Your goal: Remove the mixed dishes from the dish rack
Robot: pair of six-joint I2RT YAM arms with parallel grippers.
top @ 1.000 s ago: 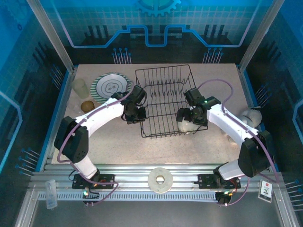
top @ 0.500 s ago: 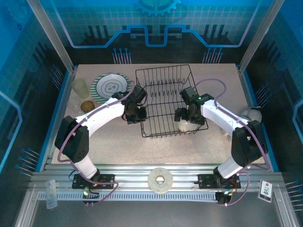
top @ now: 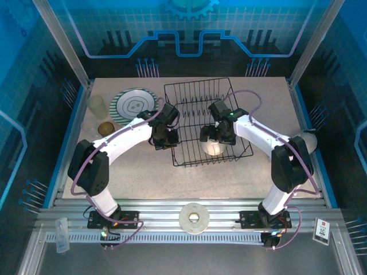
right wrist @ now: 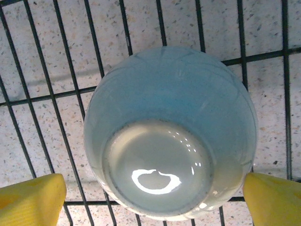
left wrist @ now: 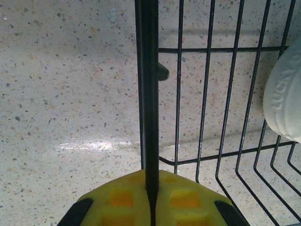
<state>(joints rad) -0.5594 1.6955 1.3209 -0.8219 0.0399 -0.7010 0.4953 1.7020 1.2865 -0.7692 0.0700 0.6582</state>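
Note:
The dish rack (top: 198, 123), black wire, stands mid-table. My left gripper (top: 163, 138) is shut on its left side wire (left wrist: 148, 94), yellow pads (left wrist: 151, 197) pinched together on the bar. Inside the rack lies the cream bowl (top: 213, 147), also at the right edge of the left wrist view (left wrist: 284, 103). My right gripper (top: 215, 136) hangs over it, open. The bowl (right wrist: 171, 132) sits between the yellow fingertips (right wrist: 30, 200), with a gap on the left and the right one close to its wall. The green-and-white striped plate (top: 135, 104), pale tumbler (top: 96, 106) and small brown cup (top: 105, 128) stand on the table left of the rack.
A soft white cloth lump (top: 304, 140) lies by the table's right edge. A white ring-shaped disc (top: 194, 217) rests on the front rail between the arm bases. Bare speckled tabletop (top: 189, 180) lies in front of the rack.
My right gripper has moved left inside the rack, still open, and the cream bowl under it now lies further left. The left gripper has kept its hold on the rack wire.

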